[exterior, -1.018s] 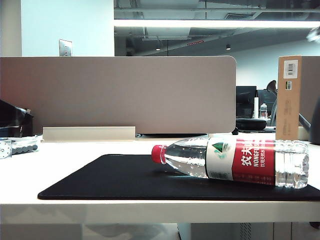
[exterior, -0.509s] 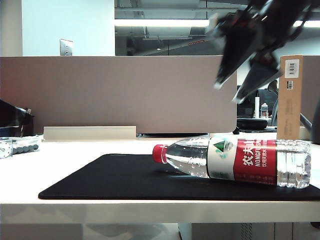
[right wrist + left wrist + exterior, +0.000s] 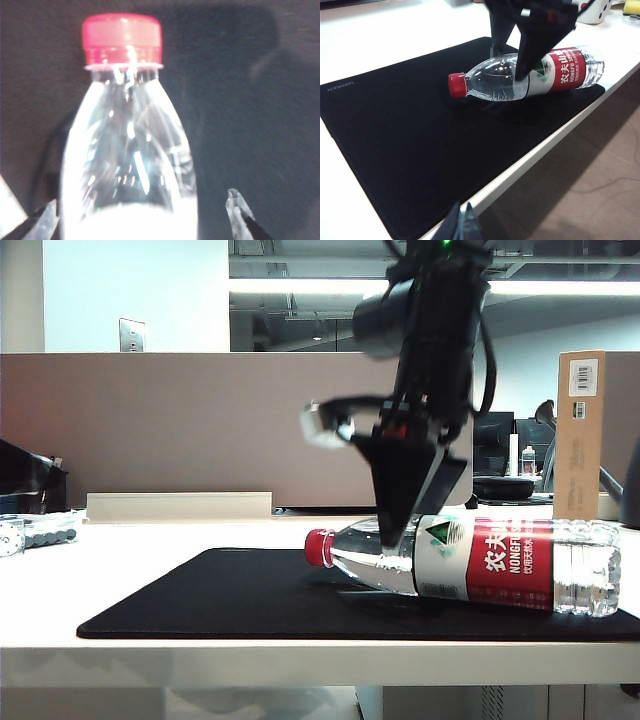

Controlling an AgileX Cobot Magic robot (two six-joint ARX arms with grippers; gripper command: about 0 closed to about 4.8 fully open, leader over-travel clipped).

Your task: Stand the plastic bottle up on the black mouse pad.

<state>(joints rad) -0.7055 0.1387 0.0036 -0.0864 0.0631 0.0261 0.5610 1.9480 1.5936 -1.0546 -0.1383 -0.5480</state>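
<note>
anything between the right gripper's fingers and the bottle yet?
No. In the right wrist view the open right gripper straddles the bottle with bare gaps either side.

The bottle [image 3: 470,562] is showing a red-and-white label reading "NONGFU" beside large white Chinese characters and a green mountain logo; smaller print below is staying too small to read. In the left wrist view the mouse pad [image 3: 395,135] is bearing faint corner lettering that looks like "UGREEN". A cardboard box [image 3: 580,435] is carrying barcode stickers, unreadable.
</note>
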